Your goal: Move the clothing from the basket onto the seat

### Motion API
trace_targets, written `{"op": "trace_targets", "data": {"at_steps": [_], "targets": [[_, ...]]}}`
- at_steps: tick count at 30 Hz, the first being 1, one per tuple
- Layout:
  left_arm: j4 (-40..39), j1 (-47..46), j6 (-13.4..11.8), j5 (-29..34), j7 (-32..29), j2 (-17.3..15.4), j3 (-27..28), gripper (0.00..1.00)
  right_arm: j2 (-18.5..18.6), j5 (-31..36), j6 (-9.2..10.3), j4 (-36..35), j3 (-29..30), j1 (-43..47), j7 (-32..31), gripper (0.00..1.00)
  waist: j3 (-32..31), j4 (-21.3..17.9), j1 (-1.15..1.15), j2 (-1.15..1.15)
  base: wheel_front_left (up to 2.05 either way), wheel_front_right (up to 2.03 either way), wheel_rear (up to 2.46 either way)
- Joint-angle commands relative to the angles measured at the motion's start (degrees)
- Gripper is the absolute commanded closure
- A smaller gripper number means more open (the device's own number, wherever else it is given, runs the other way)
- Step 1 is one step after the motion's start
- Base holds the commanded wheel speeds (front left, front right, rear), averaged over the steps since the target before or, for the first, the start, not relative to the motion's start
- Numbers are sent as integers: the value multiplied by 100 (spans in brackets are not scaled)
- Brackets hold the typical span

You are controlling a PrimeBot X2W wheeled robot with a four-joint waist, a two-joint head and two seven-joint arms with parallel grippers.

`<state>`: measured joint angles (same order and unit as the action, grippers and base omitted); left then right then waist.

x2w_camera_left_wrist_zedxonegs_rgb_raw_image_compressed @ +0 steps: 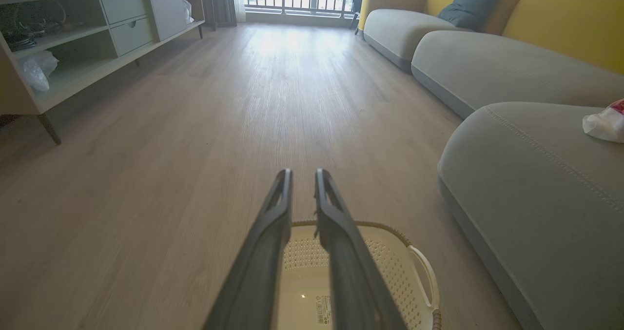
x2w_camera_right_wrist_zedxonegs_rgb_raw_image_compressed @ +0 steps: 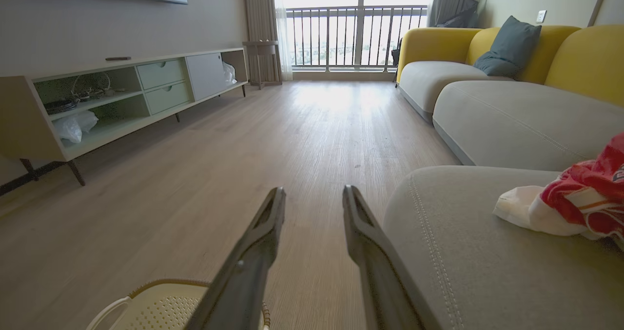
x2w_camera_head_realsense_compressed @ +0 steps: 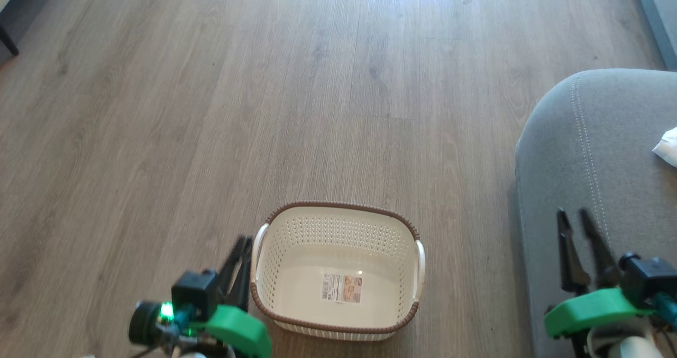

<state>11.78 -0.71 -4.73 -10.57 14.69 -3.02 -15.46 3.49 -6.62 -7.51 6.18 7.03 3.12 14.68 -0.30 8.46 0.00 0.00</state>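
Note:
The basket stands on the wooden floor with nothing in it but a label sticker on its bottom. The red and white clothing lies crumpled on the grey seat; in the head view a white corner of the clothing shows at the right edge on the seat. My left gripper hangs beside the basket's left handle, its fingers a narrow gap apart and holding nothing. My right gripper is over the seat's front edge, open and empty.
A low TV cabinet on thin legs runs along the left wall. More grey sofa cushions with yellow backs and a blue-grey pillow extend toward the balcony door. Wooden floor stretches ahead of the basket.

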Motion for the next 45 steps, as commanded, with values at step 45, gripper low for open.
{"op": "trace_targets", "data": {"at_steps": [45], "targets": [[171,-145,428,-3023,-587,-136,576,100,-22,-2996,1,385,-22,-313,-748,100,17,-297,0,0,0,0,0]]}}
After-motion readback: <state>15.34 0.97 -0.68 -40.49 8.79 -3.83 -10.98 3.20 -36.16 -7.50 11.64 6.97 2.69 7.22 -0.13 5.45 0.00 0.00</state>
